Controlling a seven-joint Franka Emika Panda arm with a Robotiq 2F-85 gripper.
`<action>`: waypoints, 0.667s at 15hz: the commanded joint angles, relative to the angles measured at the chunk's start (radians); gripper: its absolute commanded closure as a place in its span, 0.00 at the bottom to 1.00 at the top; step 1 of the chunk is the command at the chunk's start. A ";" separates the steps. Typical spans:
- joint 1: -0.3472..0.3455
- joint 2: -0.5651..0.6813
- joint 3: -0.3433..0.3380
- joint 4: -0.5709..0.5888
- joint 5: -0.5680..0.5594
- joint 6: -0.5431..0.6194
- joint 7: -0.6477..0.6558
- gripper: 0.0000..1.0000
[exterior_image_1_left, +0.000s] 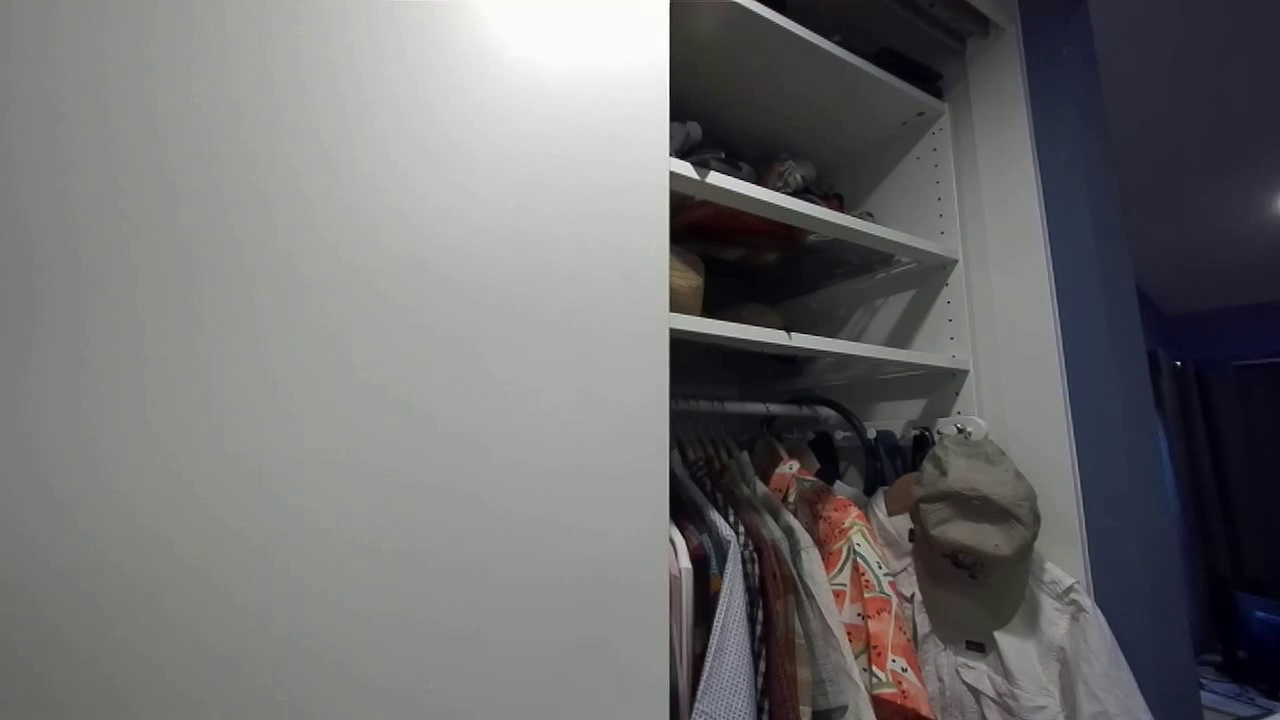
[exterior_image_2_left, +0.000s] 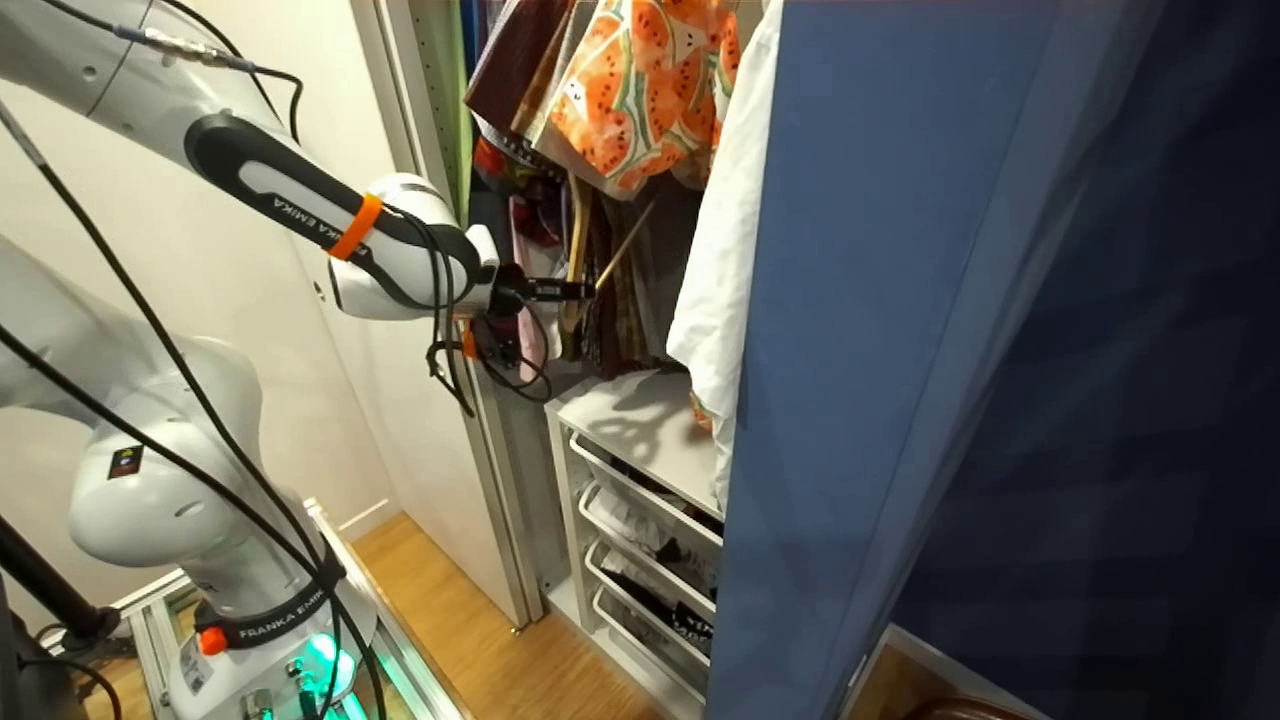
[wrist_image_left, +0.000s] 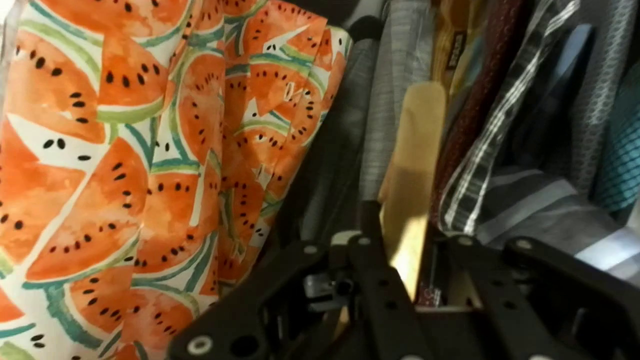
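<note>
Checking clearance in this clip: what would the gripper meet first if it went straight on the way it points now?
Probably the light grey garment hanging behind the wooden bar that the gripper appears to hold; how far back it hangs is unclear from these views.

In the closet (exterior_image_1_left: 1015, 300), the pale rail (exterior_image_1_left: 725, 407) carries a close row of hanging shirts (exterior_image_1_left: 850, 570), while on the white shelf (exterior_image_1_left: 850, 348) above it rests a tan object (exterior_image_1_left: 686, 282), and the next higher shelf (exterior_image_1_left: 810, 211) bears various dimly lit items (exterior_image_1_left: 792, 176).
</note>
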 joint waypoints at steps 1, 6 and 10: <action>0.011 -0.095 -0.051 0.000 0.000 -0.053 0.061 0.96; 0.036 -0.203 -0.115 -0.004 0.000 -0.126 0.113 0.96; 0.166 -0.225 -0.332 0.001 0.006 -0.176 0.119 0.96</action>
